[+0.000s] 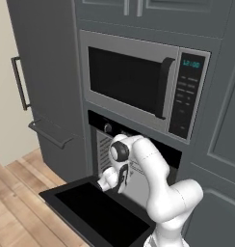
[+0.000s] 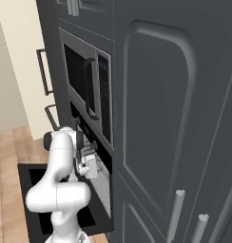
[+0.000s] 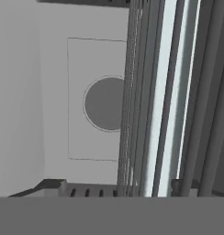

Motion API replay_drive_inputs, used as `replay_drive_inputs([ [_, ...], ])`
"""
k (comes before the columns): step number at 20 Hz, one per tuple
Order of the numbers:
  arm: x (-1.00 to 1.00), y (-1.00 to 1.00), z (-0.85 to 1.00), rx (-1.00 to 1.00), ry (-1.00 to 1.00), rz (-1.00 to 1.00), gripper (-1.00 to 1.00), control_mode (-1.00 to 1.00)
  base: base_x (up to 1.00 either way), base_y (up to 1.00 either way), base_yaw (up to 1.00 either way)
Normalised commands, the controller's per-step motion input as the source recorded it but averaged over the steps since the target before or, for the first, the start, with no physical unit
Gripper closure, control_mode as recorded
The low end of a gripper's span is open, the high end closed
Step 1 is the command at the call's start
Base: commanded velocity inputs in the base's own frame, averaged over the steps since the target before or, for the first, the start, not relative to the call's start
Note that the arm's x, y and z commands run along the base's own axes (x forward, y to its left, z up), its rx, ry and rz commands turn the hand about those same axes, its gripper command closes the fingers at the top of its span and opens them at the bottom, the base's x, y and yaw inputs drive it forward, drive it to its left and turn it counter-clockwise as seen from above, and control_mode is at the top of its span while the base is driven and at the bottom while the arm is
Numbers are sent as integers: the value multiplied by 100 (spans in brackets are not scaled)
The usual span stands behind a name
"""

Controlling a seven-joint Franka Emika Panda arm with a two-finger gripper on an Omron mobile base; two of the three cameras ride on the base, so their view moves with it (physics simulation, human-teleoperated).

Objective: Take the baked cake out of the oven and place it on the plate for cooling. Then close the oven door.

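Cake isn't identifiable among the oven [image 1: 138, 164] racks [image 3: 146, 101] edge-on in the hand view, oven door [image 1: 90, 212] hangs fully down, gripper [image 1: 111, 182] reaches into the cavity with jaws wide apart, so it's the retrieval step: next, locate cake, straddle, close.

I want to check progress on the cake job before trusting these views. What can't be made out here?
- The baked cake and the plate: neither can be identified.
- Oven cavity, both base views: the arm blocks most of it.
- Oven door, left base view: open, its near corner cut off by the bottom edge.
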Motion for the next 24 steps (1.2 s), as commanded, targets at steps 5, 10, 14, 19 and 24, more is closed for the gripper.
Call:
replay_drive_inputs([
  [5, 7, -3, -11, 16, 7, 3, 100, -100, 0, 0, 0],
  [10, 0, 11, -17, 22, 11, 4, 100, -100, 0, 0, 0],
  [14, -4, 37, -25, 19, 14, 5, 100, -100, 0, 0, 0],
  [19, -26, 56, -29, 17, 18, 5, 100, -100, 0, 0, 0],
  [24, -39, 68, -29, 15, 21, 7, 100, -100, 0, 0, 0],
])
